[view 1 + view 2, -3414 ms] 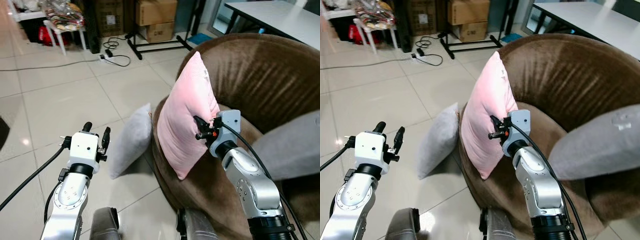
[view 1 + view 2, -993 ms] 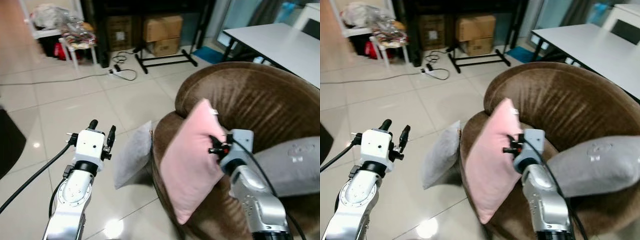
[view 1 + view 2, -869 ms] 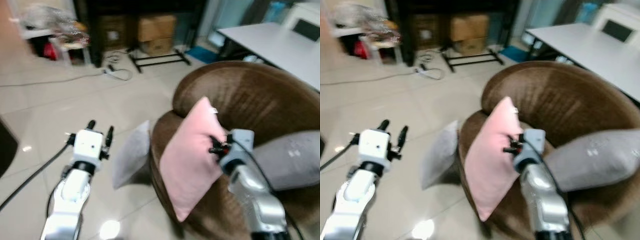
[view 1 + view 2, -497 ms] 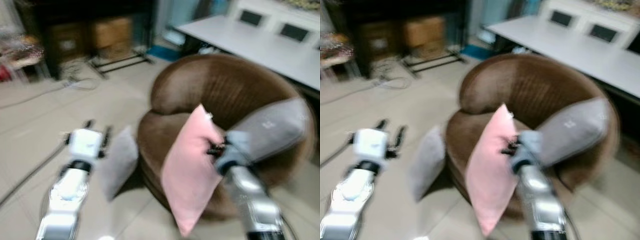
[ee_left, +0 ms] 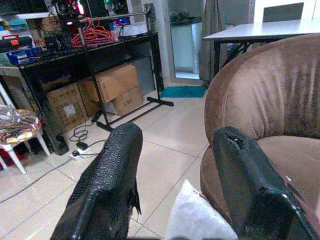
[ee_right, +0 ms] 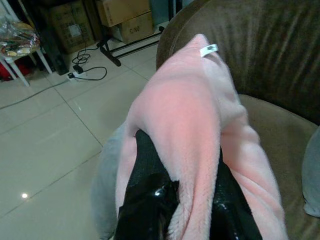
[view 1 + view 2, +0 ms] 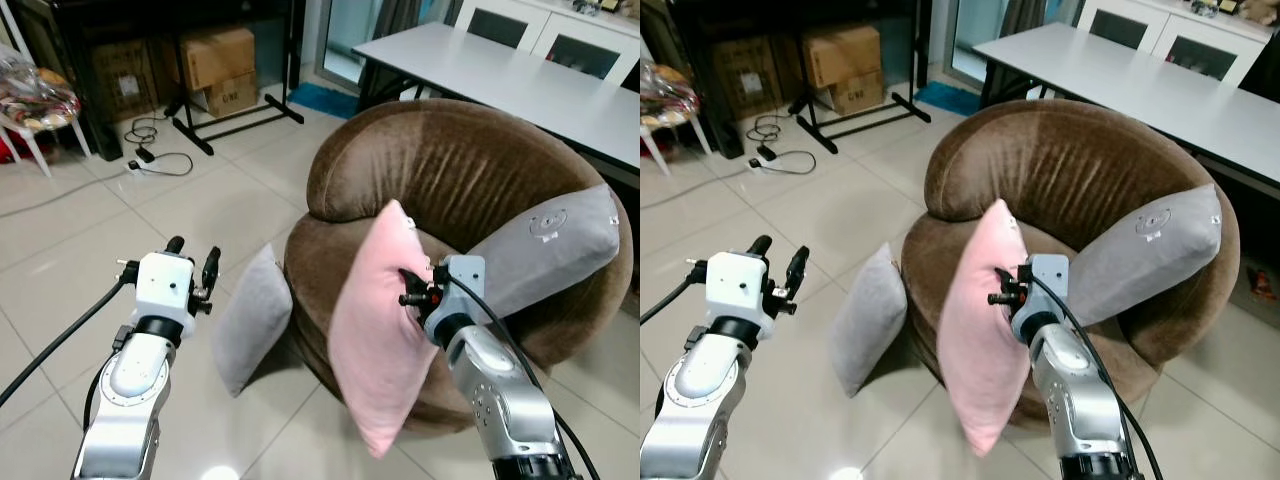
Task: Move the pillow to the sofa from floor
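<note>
Already the pink pillow (image 7: 382, 330) is off the floor in the left eye view, pinched at its edge by the right hand (image 7: 412, 291) and hanging before the brown sofa (image 7: 470, 190), its lower corner over the tiles. A grey pillow (image 7: 248, 320) leans against the sofa at nine o'clock from the pink one; another grey cushion (image 7: 550, 245) rests on the seat at two o'clock. The left hand (image 7: 190, 262) hovers spread, holding nothing. Its wrist view shows both fingers (image 5: 107, 185) apart above the grey pillow. The right wrist view shows fingers (image 6: 150, 200) clamping pink fabric. I judge lifting done; setting it on the seat remains.
</note>
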Controlling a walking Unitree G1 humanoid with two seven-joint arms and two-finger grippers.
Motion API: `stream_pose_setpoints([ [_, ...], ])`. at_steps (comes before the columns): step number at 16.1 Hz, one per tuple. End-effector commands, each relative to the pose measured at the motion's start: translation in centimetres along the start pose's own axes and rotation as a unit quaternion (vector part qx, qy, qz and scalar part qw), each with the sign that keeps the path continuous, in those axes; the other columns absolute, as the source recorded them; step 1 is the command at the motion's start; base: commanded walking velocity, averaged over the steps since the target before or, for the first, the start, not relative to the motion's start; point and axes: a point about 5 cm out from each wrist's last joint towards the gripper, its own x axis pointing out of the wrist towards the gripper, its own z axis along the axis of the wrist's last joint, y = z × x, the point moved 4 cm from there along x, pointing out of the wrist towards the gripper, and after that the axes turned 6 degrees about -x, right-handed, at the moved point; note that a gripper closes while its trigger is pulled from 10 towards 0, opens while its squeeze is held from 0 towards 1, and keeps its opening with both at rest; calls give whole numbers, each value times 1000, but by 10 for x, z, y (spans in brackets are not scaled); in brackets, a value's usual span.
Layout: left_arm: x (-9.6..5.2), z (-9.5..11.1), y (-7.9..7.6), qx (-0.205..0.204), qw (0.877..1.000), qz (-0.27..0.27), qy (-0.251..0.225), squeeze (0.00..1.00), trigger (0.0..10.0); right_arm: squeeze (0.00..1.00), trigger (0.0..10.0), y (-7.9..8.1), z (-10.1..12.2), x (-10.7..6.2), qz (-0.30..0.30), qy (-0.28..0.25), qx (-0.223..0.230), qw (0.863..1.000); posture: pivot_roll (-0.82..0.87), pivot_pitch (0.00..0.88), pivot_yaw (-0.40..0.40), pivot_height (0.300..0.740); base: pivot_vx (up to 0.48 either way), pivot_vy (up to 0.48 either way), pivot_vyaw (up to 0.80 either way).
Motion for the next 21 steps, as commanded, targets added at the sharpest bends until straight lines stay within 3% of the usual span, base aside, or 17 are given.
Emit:
stream_pose_setpoints([
  [1,1,6,-6,-1,1000,-14,-9,0,10000,0,10000,-4,20,2,-2,-40,-3,999,76,0,-77,740,277,0,0],
  [9,1,7,-8,-5,1000,-23,-10,0,10000,0,10000,-6,21,4,-9,-39,-9,999,76,0,-71,740,300,0,0],
  [13,1,7,-9,-5,1000,-30,-8,0,10000,0,10000,-8,20,4,-16,-39,-4,999,77,0,-65,740,309,0,-744],
  [16,1,6,-10,-5,999,-36,-5,0,10000,0,10000,-16,19,3,-36,-37,1,999,74,0,-62,740,311,0,0],
  [21,1,5,-14,-5,999,-44,-4,0,10000,0,10000,-15,19,3,-32,-40,3,999,72,0,-63,740,312,0,-800],
])
